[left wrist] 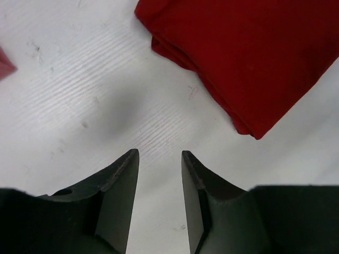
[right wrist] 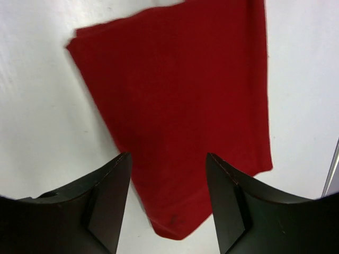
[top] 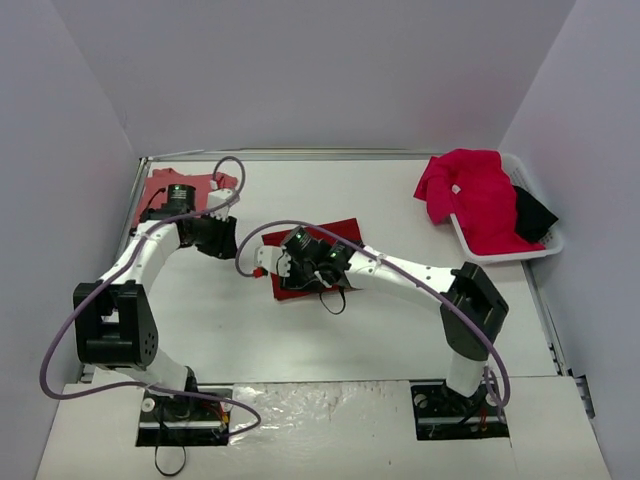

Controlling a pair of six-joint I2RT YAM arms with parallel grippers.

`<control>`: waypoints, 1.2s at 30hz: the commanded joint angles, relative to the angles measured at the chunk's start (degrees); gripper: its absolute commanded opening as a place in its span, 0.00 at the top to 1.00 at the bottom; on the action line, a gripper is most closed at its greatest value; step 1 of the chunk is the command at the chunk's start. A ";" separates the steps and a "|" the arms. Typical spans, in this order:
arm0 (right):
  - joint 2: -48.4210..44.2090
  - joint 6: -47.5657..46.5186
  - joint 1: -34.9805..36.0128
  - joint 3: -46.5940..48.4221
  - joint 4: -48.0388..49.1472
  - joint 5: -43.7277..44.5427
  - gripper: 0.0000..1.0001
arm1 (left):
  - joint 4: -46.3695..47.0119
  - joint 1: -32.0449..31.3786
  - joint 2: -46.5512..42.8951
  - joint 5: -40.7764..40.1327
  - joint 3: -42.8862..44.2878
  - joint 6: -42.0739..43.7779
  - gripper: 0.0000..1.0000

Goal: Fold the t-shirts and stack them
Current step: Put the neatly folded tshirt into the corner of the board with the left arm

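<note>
- I'm seeing the right jaws standing roughly half open with nothing between them, hanging over the dark crimson t-shirt (right wrist: 180,106). I can't tell whether they are touching it.
- That dark crimson t-shirt is lying folded into a rough rectangle, flat on the white counter (top: 330,340) near its middle.
- I'm reading the left jaws as parted a little less, gripping nothing. They are pointing down at bare counter just beside a corner of the folded crimson cloth.
- The left arm (top: 150,250) is reaching toward the far left, and the right arm (top: 410,272) is stretching in from the right.
- The salmon-pink t-shirt (top: 185,185) is lying at the far-left corner, partly behind the left arm's wrist.
- The raspberry t-shirt (top: 470,195) is lying crumpled over the rim of the white basket (top: 500,257) at the far right, with something black (top: 535,212) beside it inside.
</note>
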 commanded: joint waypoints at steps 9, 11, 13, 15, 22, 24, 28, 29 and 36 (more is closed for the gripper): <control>5.87 4.11 5.23 2.53 0.87 5.69 0.47 | 2.42 10.45 -1.63 19.76 -1.23 -10.94 0.58; 6.76 4.20 6.02 3.06 0.87 5.43 0.47 | 4.35 10.80 -2.07 20.73 -3.08 -12.17 0.57; 7.99 4.72 6.99 3.49 0.87 5.43 0.47 | 6.10 10.89 -2.77 21.35 -5.35 -12.61 0.56; 9.31 5.08 7.52 4.28 0.87 5.34 0.47 | 6.90 10.89 -3.48 21.35 -6.68 -12.52 0.54; 12.91 5.61 10.07 6.74 -0.09 5.52 0.47 | -0.36 10.89 -1.55 20.65 -6.34 -5.51 0.52; 14.05 5.43 10.86 7.45 -0.27 5.60 0.47 | -2.05 10.89 0.29 20.73 -5.81 -4.09 0.52; 15.99 4.90 11.30 8.50 -0.18 6.21 0.48 | -2.24 11.15 1.27 22.14 -6.42 -3.03 0.52; 16.43 4.82 11.30 8.59 -0.18 6.48 0.49 | -2.06 11.15 1.27 22.23 -6.60 -3.12 0.51; 19.59 4.64 11.30 8.68 -0.27 7.01 0.69 | -1.62 11.15 1.62 23.10 -6.60 -3.03 0.45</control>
